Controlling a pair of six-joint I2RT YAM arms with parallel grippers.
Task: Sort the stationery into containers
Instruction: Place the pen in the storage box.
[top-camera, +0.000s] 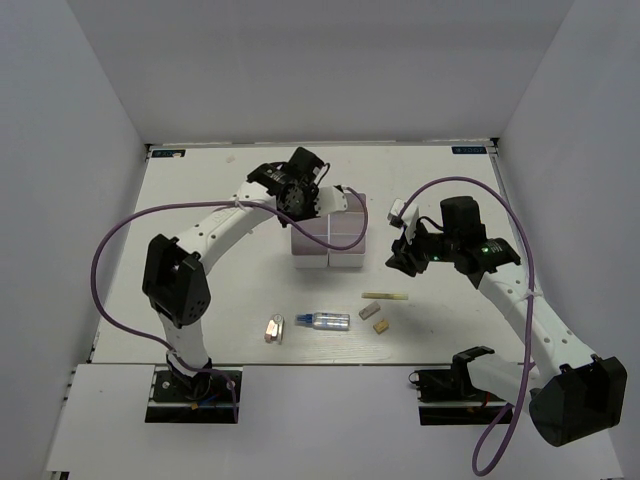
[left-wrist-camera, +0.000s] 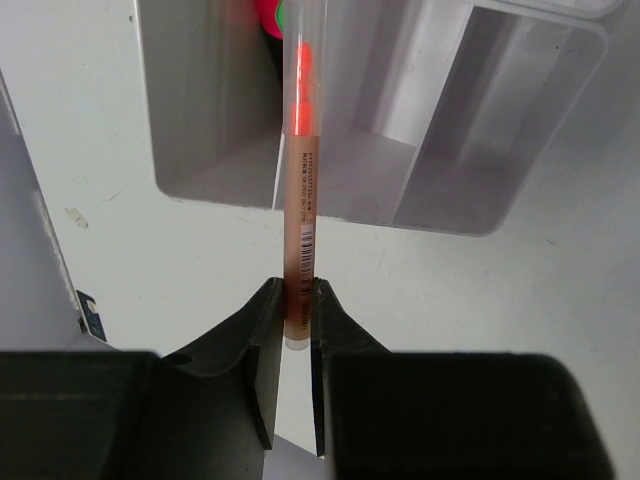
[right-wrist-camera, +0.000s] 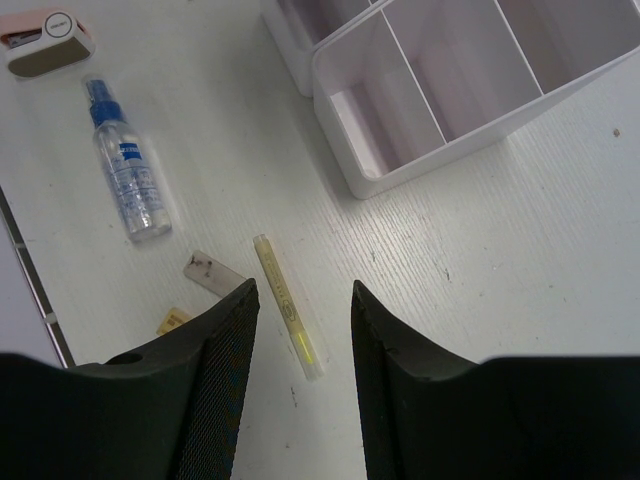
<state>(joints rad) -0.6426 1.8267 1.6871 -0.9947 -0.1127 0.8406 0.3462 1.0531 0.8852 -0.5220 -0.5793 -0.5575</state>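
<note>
In the left wrist view, the left gripper was clenched on the lower end of a pink stick, one jaw on either side of it. The stick ran straight up the frame from the jaws, and its far end lay over a white box, along the wall between the box's left and middle compartments; whether it touched that wall could not be told. Something red and green showed at the top edge, inside the left compartment. In the top view this gripper hung at the upper left corner of the two boxes, which stood side by side, touching, at the middle of the table. The right gripper was released, its jaws well apart and holding nothing, above the bare table to the right of the boxes. In the right wrist view a yellow stick lay flat on the table between the two jaws, running from upper left to lower right. Left of it lay two erasers, one partly hidden by the left jaw. Further to the upper left lay a tube with a blue cap, and a pink stapler sat in the upper left corner. A box with all its visible compartments bare filled the upper right.
</note>
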